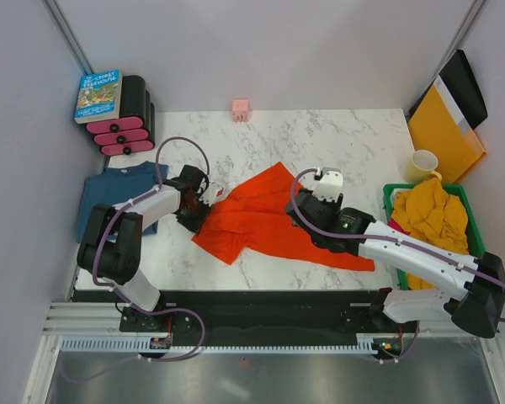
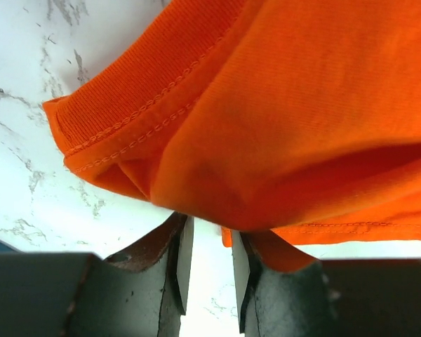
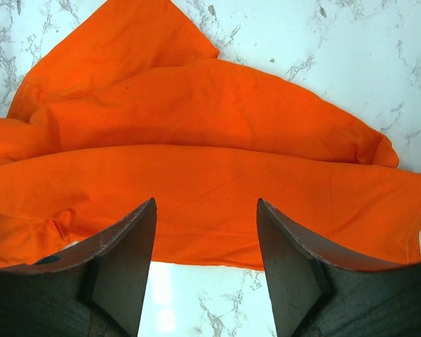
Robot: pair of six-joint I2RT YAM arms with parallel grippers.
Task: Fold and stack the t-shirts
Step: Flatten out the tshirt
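The orange-red t-shirt (image 1: 269,220) is plain, with matching stitching. The teal-blue t-shirt (image 1: 109,198) is dark and plain. The mustard-yellow t-shirt (image 1: 429,215) fills a green basket (image 1: 389,198). The desk (image 1: 337,143) is white marble veined grey. The mug (image 1: 423,164) is pale yellow, the cube (image 1: 240,108) pink.

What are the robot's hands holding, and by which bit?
Right gripper: nothing, open over the orange-red cotton t-shirt. Left gripper: jaws narrow at its stitched edge; cannot tell.
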